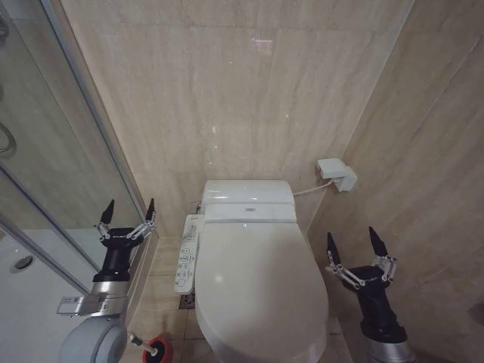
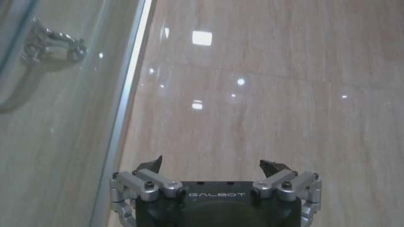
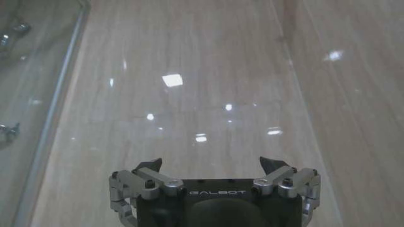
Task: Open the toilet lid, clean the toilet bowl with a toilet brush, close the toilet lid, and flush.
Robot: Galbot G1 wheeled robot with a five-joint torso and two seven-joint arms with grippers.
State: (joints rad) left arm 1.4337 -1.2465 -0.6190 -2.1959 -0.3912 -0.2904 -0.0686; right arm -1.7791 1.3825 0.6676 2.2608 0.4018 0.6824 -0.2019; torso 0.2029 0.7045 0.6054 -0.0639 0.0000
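1. I see the toilet lid [image 1: 257, 283] down flat, covering the toilet bowl [image 1: 321, 333] in the corner.
2. My left gripper [image 1: 128, 212] is raised beside the button panel [image 1: 187, 253], jaws spread, empty.
3. My right gripper [image 1: 355, 242] is raised on the lid's other side, jaws spread, empty.
4. The toilet brush [image 1: 144, 345] sits in its red holder [image 1: 160, 352] on the floor, near the left arm.
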